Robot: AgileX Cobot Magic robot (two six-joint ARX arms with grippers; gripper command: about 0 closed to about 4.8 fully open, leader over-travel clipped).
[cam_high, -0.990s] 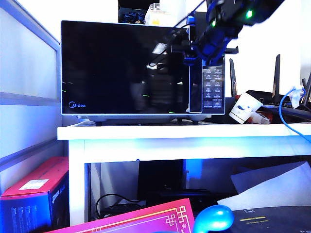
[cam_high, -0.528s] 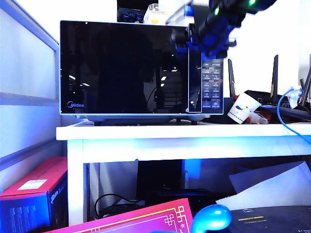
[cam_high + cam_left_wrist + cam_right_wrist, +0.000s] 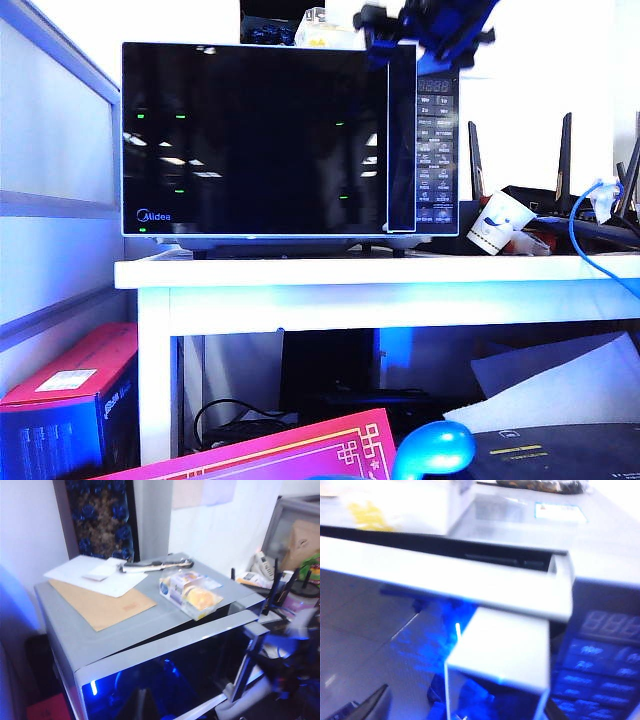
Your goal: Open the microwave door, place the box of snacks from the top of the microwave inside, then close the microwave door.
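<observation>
Microwave door (image 3: 250, 140) just popped ajar; right gripper (image 3: 385, 30) let go, fingers spread, lifted near top edge. Left gripper's fingers shut. Needs swinging wide next.

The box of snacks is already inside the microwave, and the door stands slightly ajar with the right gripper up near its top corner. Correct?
Not quite. The box of snacks sits on top of the microwave, as the left wrist view shows. The rest holds: the door is slightly ajar, and the right gripper is by its top corner.
</observation>
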